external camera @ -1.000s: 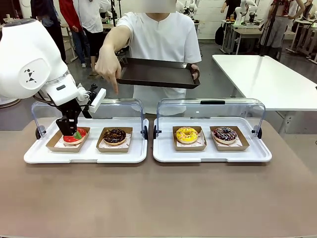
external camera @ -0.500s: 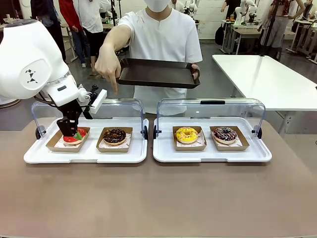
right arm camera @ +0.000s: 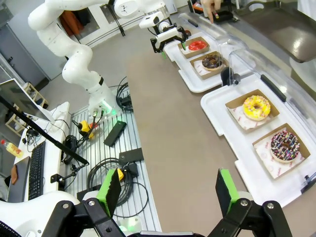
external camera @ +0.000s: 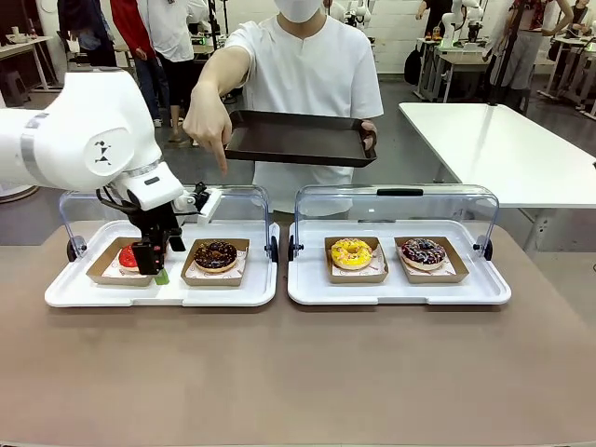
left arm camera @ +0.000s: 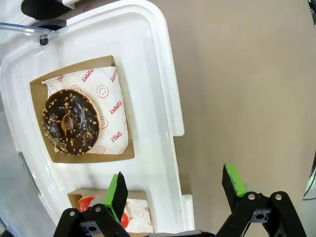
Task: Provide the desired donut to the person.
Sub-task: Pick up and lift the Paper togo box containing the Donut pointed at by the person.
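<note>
The person (external camera: 307,74) points a finger (external camera: 220,166) down over the left white tray (external camera: 158,294), above the chocolate nut donut (external camera: 216,254) (left arm camera: 69,121). The other hand holds a dark serving tray (external camera: 298,138). My left gripper (external camera: 155,268) (left arm camera: 174,183) hangs open and empty over the left white tray's front rim, between the red donut (external camera: 127,257) and the chocolate one. My right gripper (right arm camera: 168,187) is open and empty, high above the table's right end, looking down on the donuts.
A second white tray (external camera: 400,294) holds a yellow donut (external camera: 351,251) and a sprinkled chocolate donut (external camera: 424,251). Both trays' clear lids (external camera: 396,209) stand raised at the back. The brown table (external camera: 298,372) is bare in front. Another white table (external camera: 503,140) stands at the right.
My left gripper has come down a little and shifted slightly right. The person's pointing hand stays put.
</note>
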Controlling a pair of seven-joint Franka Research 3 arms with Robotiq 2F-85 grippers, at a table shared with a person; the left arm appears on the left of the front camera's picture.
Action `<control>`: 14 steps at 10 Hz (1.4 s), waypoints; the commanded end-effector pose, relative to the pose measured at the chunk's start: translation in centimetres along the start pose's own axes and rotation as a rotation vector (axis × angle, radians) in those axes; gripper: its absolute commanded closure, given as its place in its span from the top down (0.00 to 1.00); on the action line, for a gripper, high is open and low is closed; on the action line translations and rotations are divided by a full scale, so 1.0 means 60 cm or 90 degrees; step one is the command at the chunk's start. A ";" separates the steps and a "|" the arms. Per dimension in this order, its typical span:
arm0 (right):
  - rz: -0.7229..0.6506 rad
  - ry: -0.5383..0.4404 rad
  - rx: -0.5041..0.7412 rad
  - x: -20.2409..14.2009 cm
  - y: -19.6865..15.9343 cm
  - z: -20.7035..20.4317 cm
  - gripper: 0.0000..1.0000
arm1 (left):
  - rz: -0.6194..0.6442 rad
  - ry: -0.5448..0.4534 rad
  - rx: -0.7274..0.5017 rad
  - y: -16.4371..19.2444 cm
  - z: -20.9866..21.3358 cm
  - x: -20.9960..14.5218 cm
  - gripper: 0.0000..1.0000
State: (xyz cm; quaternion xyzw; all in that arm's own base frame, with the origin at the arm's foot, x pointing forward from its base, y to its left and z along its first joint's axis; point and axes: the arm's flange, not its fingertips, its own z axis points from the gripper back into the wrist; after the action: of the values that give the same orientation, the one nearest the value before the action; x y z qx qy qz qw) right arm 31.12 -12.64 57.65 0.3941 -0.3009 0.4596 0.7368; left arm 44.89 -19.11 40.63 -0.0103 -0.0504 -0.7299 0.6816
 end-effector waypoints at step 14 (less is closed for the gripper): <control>-0.001 -0.008 0.005 0.000 -0.001 0.001 1.00 | 0.001 0.005 -0.004 0.048 -0.096 0.006 1.00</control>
State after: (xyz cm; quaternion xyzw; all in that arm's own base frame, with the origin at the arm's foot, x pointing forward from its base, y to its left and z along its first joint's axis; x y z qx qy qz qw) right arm 31.12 -12.64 57.65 0.3941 -0.3009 0.4596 0.7368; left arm 48.20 -20.55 34.81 -0.0073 -0.0470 -0.7277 0.6843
